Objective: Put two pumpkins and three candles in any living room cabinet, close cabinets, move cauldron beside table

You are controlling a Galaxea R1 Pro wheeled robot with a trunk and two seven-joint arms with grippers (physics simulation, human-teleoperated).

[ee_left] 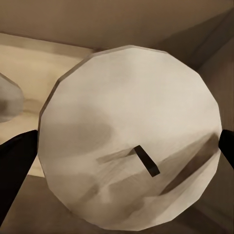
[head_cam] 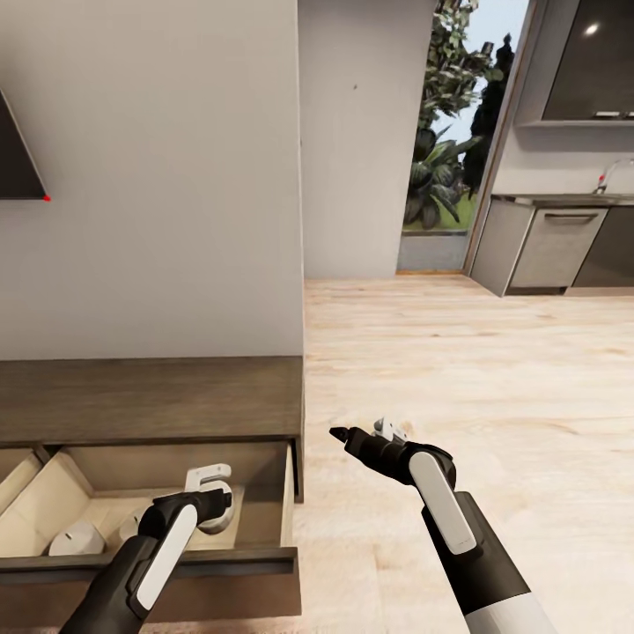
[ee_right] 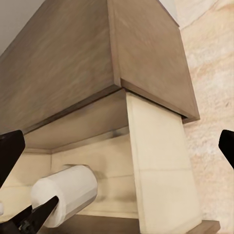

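The cabinet (head_cam: pixel 150 401) is standing against the wall with its right-hand drawer (head_cam: pixel 220 563) pulled open, showing a pale beige compartment. The left gripper (head_cam: pixel 211 506) is reaching down into that drawer, its two dark fingers (ee_left: pixel 14 165) sitting on either side of a candle (ee_left: pixel 129 136); in the left wrist view the candle's pale round top with its short dark wick is lying between the fingertips, touching or nearly touching them. I am recording this hand as clasped around the candle, over the right part of the compartment. A second candle (head_cam: pixel 77 539) is resting on the drawer floor to the left of the held one, and part of another pale rounded object (head_cam: pixel 128 527) is showing just beside the left arm; I cannot tell what it is.

The right gripper (head_cam: pixel 365 433) is hovering over the wooden floor (head_cam: pixel 458 370) to the right of the cabinet's end, its fingers spread wide apart and grasping nothing. The right wrist view is looking at the cabinet's end corner, the open drawer and the held candle (ee_right: pixel 68 192).
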